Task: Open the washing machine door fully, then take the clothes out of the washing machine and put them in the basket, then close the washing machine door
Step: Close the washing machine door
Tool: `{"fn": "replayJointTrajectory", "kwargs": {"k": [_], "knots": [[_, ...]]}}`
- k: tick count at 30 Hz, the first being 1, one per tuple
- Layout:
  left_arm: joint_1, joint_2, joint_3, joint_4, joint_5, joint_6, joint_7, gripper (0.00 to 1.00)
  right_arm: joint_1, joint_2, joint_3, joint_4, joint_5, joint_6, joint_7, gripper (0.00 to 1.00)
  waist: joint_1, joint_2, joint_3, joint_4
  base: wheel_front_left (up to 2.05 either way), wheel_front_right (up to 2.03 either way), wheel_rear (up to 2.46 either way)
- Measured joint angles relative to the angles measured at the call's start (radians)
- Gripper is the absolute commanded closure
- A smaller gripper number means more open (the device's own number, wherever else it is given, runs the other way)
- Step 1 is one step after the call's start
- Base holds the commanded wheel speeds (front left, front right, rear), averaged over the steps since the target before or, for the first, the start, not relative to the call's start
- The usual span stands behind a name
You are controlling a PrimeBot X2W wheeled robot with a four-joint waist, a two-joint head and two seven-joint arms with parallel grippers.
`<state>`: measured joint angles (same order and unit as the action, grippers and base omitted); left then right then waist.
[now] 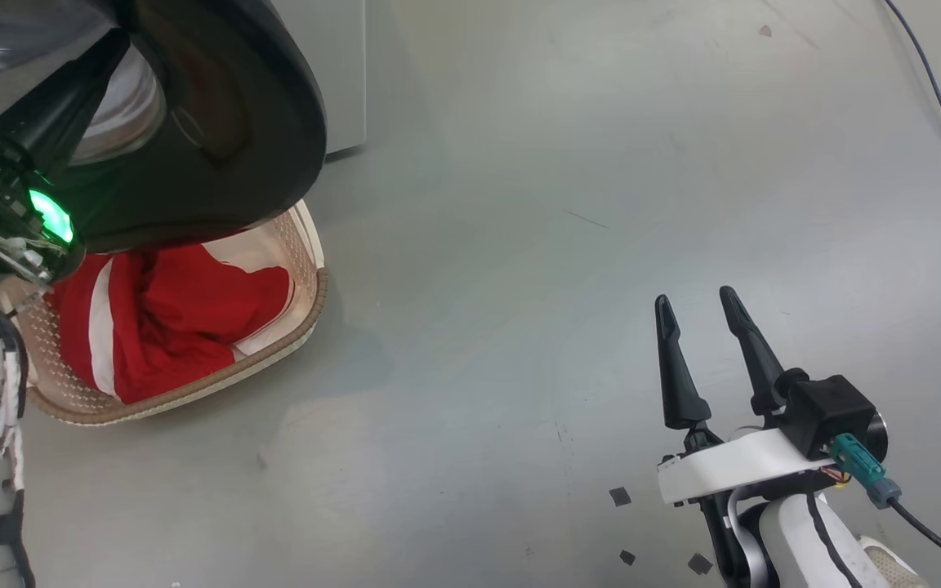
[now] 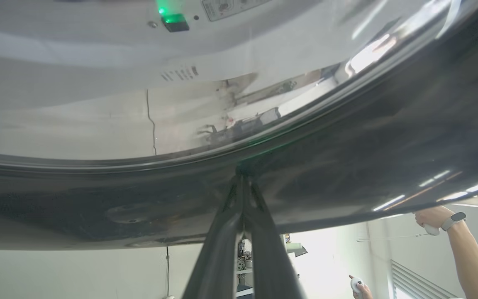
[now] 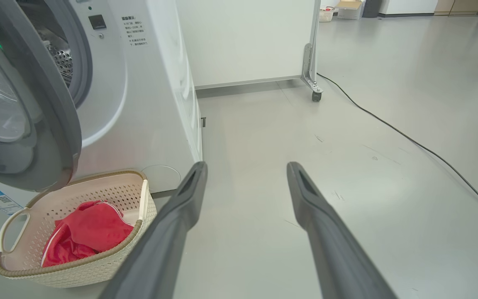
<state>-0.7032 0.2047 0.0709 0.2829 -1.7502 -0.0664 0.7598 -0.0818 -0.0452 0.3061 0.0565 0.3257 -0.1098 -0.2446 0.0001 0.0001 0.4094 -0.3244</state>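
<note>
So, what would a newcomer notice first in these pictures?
The bright red clothes lie in the cream basket on the floor, partly under the open washing machine door. That door's glossy black rim looms at the head view's upper left, with the shut left gripper at it. The right gripper hangs open over the floor at the lower right.

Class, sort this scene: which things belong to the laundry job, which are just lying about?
Job: white washing machine, its round black-rimmed glass door, red knit garment, cream perforated plastic basket.
Lying about: black floor cable, white wheeled partition, dark floor scraps.
</note>
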Motion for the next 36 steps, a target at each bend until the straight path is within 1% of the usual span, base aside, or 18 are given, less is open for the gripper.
{"fn": "replayJointTrajectory", "kwargs": {"k": [3, 8, 12, 22, 24, 29, 32, 36], "knots": [[-0.021, 0.000, 0.010, 0.014, 0.026, 0.000, -0.018, 1.00, -0.014, 0.001, 0.005, -0.004, 0.007, -0.006, 0.000, 0.00, 0.0000, 0.0000, 0.002, -0.014, 0.00, 0.00, 0.00], [-0.062, 0.003, 0.033, 0.042, 0.030, 0.000, -0.049, 1.00, -0.018, 0.001, 0.012, -0.009, 0.022, -0.006, 0.000, 0.00, 0.0000, 0.0000, 0.005, -0.037, 0.00, 0.00, 0.00], [-0.092, 0.002, 0.031, 0.066, 0.036, -0.001, -0.057, 1.00, -0.018, 0.001, 0.010, -0.015, 0.027, -0.007, -0.003, 0.00, 0.0000, 0.0000, 0.009, -0.052, 0.00, 0.00, 0.00], [-0.127, 0.002, 0.024, 0.119, 0.051, -0.010, -0.067, 1.00, -0.018, 0.002, 0.001, -0.021, 0.027, -0.008, -0.003, 0.00, 0.0000, 0.0000, 0.011, -0.060, 0.00, 0.00, 0.00], [-0.128, -0.002, 0.017, 0.131, 0.050, -0.011, -0.067, 1.00, -0.018, 0.002, -0.013, -0.026, 0.027, -0.008, -0.003, 0.00, 0.0000, 0.0000, 0.011, -0.056, 0.00, 0.00, 0.00], [-0.128, -0.036, 0.022, 0.148, 0.028, -0.028, -0.065, 1.00, -0.018, 0.002, -0.026, -0.028, 0.026, -0.009, -0.003, 0.00, 0.0000, 0.0000, 0.008, -0.032, 0.00, 0.00, 0.00], [-0.119, -0.047, 0.021, 0.154, 0.018, -0.038, -0.047, 1.00, -0.018, 0.002, -0.035, -0.028, 0.022, -0.009, -0.003, 0.00, 0.0000, 0.0000, 0.005, -0.012, 0.00, 0.00, 0.00], [-0.059, -0.069, 0.052, 0.155, -0.026, -0.048, -0.042, 1.00, -0.018, 0.002, -0.041, -0.026, 0.007, -0.009, -0.003, 0.00, 0.0000, 0.0000, -0.003, 0.027, 0.00, 0.00, 0.00]]}}
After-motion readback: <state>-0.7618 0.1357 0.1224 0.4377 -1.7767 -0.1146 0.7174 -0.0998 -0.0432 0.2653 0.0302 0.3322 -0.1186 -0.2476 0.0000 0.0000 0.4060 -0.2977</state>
